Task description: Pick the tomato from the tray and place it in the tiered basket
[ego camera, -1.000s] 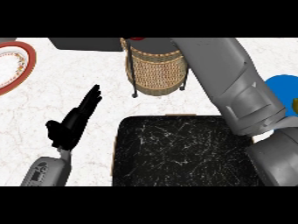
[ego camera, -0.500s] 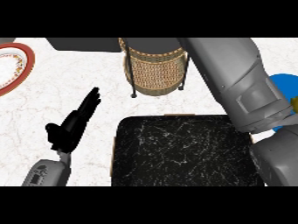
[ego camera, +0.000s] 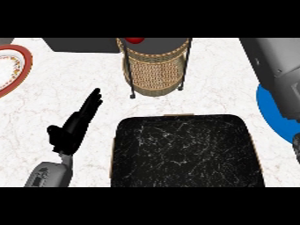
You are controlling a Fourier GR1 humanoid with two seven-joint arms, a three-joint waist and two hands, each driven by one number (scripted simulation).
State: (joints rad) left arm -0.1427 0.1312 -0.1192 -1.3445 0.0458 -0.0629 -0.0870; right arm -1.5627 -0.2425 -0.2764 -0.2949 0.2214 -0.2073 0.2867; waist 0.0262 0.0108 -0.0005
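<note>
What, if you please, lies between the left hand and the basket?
In the head view, only bare white counter lies between the left hand and the basket; the tray sits lower, off that line.

Open counter (ego camera: 61,83) is left between the red-rimmed plate (ego camera: 3,72) at the left edge and the tiered basket (ego camera: 153,66). The nearer middle is taken up by the black tray (ego camera: 184,151). The right side is blocked by the grey right forearm (ego camera: 285,74) above a blue plate (ego camera: 276,118).
</note>
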